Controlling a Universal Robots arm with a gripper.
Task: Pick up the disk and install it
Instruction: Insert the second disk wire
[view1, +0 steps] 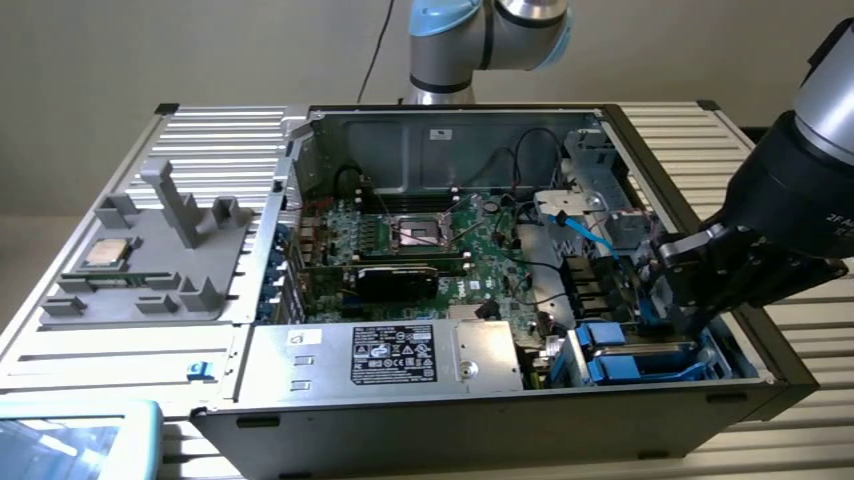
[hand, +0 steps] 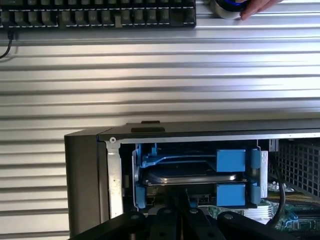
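The black gripper (view1: 681, 305) reaches into the near right corner of the open black computer case (view1: 400, 420) in the exterior view, jaws closed tight with nothing seen between them. Just beside it, the flat silver-grey disk in its bright blue plastic carrier (hand: 192, 175) sits inside the case's drive bay. A silver power-supply box with a black label (view1: 387, 355) lies to its left.

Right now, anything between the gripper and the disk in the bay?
Nothing visible. The gripper is down inside the computer case at the drive bay on the exterior view's right, jaws shut. In the wrist view the disk sits in its blue carrier directly ahead, unobstructed.
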